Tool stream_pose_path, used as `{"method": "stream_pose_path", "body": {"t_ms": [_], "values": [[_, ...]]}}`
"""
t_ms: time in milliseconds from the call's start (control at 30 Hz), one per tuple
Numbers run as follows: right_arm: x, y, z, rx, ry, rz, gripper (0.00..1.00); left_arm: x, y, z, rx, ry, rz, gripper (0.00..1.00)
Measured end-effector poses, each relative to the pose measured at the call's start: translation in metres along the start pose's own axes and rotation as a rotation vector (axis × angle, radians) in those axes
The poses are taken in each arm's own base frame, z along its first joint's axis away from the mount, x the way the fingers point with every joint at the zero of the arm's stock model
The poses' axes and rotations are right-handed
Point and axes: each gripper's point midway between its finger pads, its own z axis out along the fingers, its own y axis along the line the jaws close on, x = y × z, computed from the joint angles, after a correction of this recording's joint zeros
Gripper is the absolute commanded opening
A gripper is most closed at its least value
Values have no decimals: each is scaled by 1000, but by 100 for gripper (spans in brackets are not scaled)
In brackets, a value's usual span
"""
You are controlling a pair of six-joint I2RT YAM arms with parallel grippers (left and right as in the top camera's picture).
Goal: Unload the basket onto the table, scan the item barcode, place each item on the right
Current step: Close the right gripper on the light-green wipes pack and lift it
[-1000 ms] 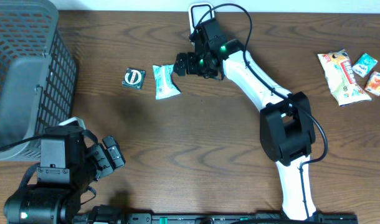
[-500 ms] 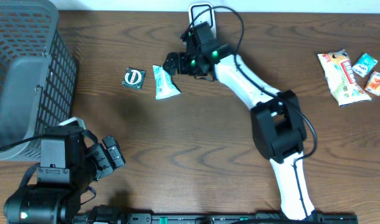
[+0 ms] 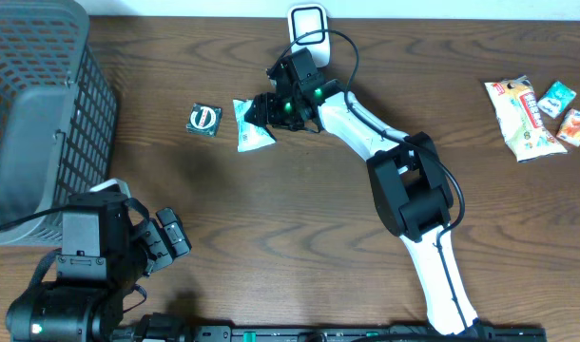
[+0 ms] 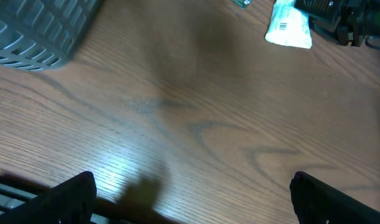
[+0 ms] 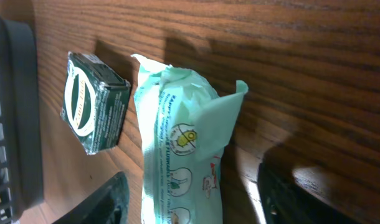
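Mesh basket (image 3: 33,104): one, far left of both hands, at the edge of the counter (image 3: 299,218).
Left hand (image 3: 164,243): jaws wide apart and empty, high over bare counter, probably waiting.
Green square packet (image 3: 203,119): one, just left of the right hand, flat.
Wipes packet (image 5: 177,149): one, the item to scan, flat between the right hand's fingers.
Right hand (image 5: 190,180): fingers apart astride the packet, no grip visible, placed to pinch its sides.
White device (image 3: 307,19): one, just behind the right hand, probably the scanner.
Snack packets (image 3: 523,119): three, clustered well to its right.
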Motion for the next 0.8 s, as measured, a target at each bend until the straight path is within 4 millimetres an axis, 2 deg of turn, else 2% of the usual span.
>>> {"method": "stream_pose_path", "body": {"t_ms": [333, 433, 567, 700, 767, 800], "values": [[9, 1, 1, 5, 36, 13, 59, 0, 0, 0, 0, 0, 0, 98], [13, 6, 5, 21, 36, -3, 50, 0, 0, 0, 0, 0, 0, 98], [21, 11, 11, 44, 43, -20, 32, 0, 0, 0, 0, 0, 0, 98], [23, 10, 14, 49, 49, -13, 30, 0, 0, 0, 0, 0, 0, 98], [22, 8, 12, 36, 53, -5, 25, 0, 0, 0, 0, 0, 0, 98], [21, 6, 10, 27, 57, 0, 19, 0, 0, 0, 0, 0, 0, 98]]}}
